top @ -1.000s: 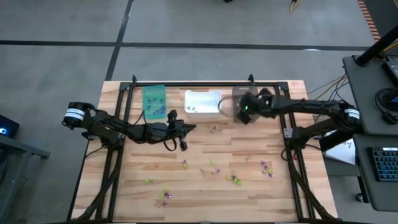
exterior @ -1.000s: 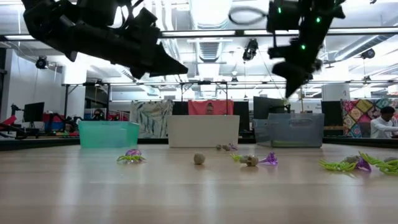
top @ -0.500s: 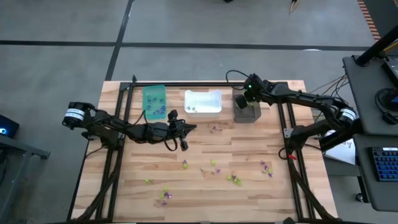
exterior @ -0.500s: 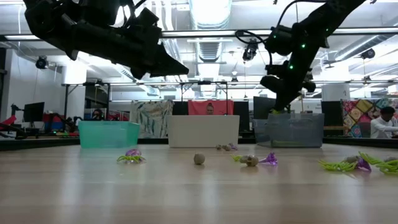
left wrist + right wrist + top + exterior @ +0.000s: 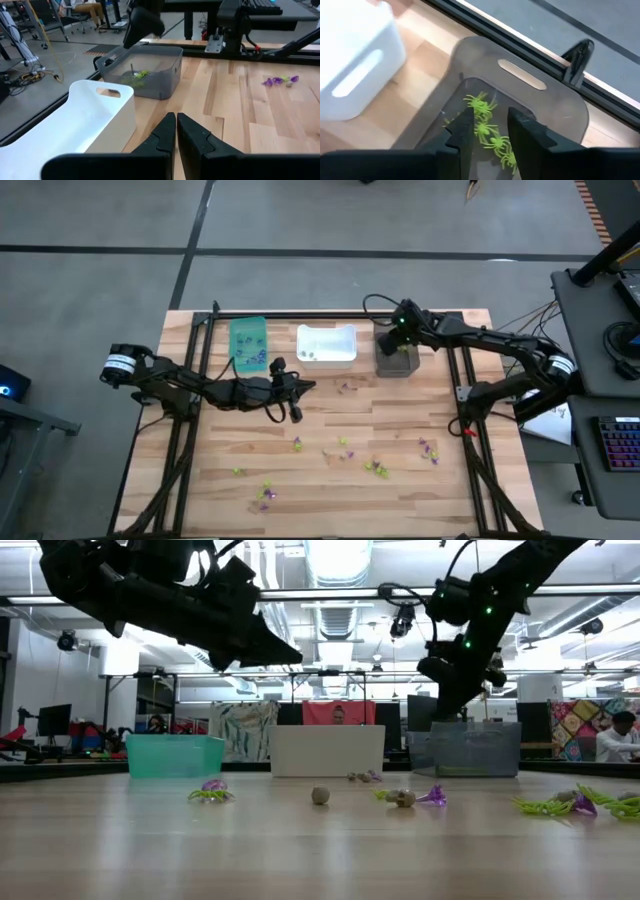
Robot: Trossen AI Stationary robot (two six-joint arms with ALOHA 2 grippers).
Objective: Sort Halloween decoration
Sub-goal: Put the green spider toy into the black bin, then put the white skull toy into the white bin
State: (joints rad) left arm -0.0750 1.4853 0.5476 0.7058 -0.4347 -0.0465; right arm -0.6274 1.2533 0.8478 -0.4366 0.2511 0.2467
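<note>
High view: right gripper [image 5: 403, 333] hangs directly over the dark translucent bin [image 5: 397, 361]; left gripper [image 5: 297, 388] waits beside the white bin [image 5: 326, 345] and teal bin [image 5: 248, 339]. Small plastic trinkets [image 5: 376, 468] lie scattered on the plank table [image 5: 200, 480], well apart from both.

Low view: purple spider [image 5: 211, 790] rests on the woodgrain.

Left wrist view: fingers [image 5: 165, 136] pressed together, empty.

Right wrist view: fingers [image 5: 465, 127] narrowly parted, empty, above lime-green spiders [image 5: 487, 131] in the smooth round-cornered bin.

Three rectangular plastic bins [image 5: 325, 346] in a row along the wooden table's [image 5: 200, 480] far edge, small plastic trinkets [image 5: 375, 467] scattered nearer.
</note>
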